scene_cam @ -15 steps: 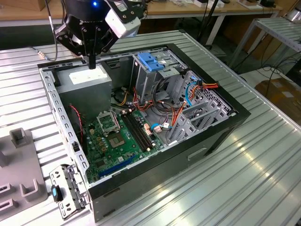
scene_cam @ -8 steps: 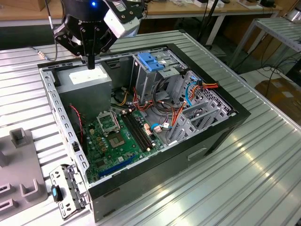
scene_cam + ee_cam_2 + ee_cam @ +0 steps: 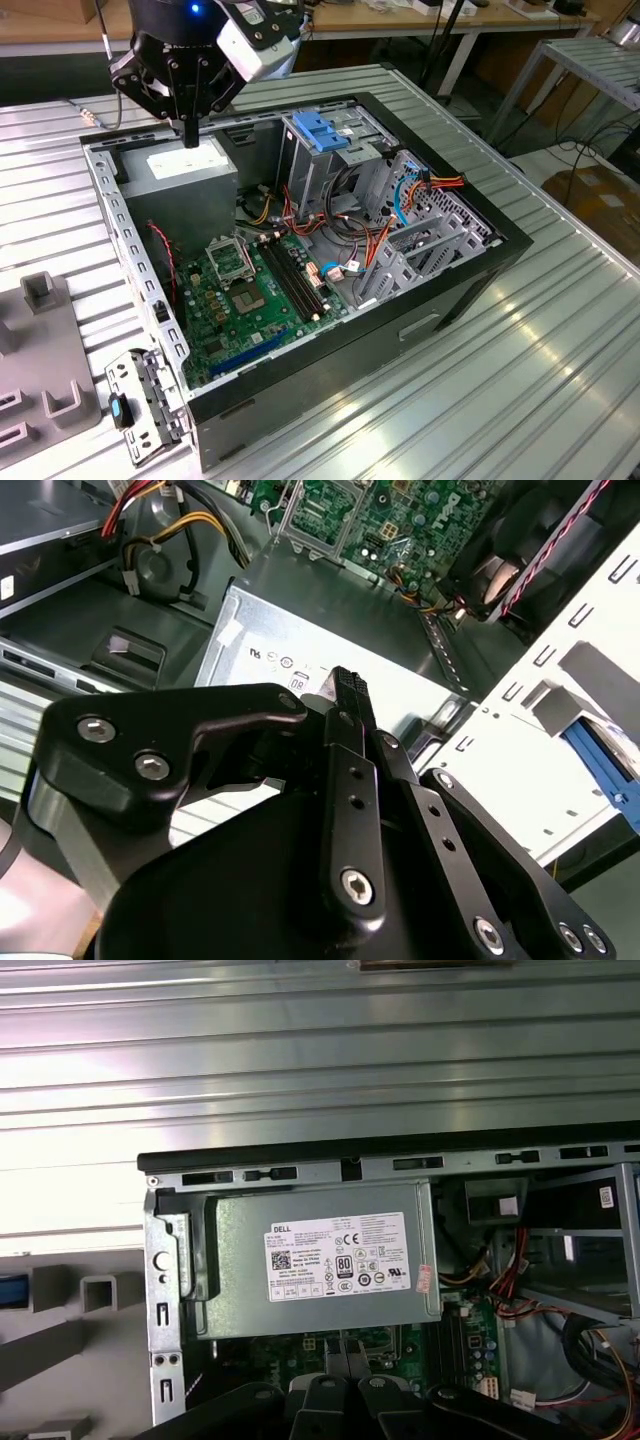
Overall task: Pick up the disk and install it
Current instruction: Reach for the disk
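**Operator:** State of the gripper (image 3: 190,133)?

**Technician:** The fingers (image 3: 345,740) are drawn together with nothing between them. The claw is clenched and empty.

**Operator:** What lies directly beneath it?

**Technician:** The grey metal box (image 3: 185,172) with the white sticker, seated in a corner of the open computer case (image 3: 400,335). The fingertips hang over its top face. Whether they touch it cannot be confirmed.

**Operator:** And beyond that?

**Technician:** The motherboard (image 3: 245,290) on the case floor. Past it, toward the exterior view's right of the box, is the grey metal cage (image 3: 320,135) with the blue plastic top.

**Operator:** Location of the disk?

**Technician:** It is not in the claw. In the first wrist view, a blue strip (image 3: 8,1290) sits at the grey fixture (image 3: 45,1345) outside the case wall. It may be one of the disk's side rails, but the frame edge cuts it off, so this is unconfirmed.

**Operator:** Step in hand?

**Technician:** Judged from the empty claw, pick-up is not yet done, and neither is installation.

**Operator:** What does the next move call for?

**Technician:** As a judgement only: the fingers must part before any grasp. The arm must also clear the case wall to reach the fixture side.
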Controlling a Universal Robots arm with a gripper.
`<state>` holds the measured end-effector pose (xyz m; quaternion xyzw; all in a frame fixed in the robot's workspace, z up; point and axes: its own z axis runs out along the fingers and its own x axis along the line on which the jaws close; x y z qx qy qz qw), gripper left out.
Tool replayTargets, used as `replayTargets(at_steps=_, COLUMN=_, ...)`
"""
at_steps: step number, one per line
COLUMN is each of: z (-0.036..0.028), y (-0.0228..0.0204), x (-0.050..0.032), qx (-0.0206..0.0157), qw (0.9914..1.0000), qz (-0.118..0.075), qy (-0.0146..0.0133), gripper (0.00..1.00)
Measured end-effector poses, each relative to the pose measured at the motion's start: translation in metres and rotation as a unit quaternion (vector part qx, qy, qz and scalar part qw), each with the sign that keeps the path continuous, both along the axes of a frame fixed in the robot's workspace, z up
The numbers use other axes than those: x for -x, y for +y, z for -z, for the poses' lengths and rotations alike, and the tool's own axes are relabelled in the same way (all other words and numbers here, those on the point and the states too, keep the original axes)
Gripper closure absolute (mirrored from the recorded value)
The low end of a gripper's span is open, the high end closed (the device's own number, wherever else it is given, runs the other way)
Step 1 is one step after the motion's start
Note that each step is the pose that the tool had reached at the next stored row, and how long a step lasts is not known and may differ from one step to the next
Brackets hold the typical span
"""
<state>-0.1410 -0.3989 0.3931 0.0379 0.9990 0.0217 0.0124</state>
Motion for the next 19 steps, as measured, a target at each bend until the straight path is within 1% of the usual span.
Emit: replayTargets(at_steps=19, z=0.0001, y=0.0000, x=0.0065, qx=0.0000, qw=1.00000, qz=0.000, qy=0.0001, gripper=0.89)
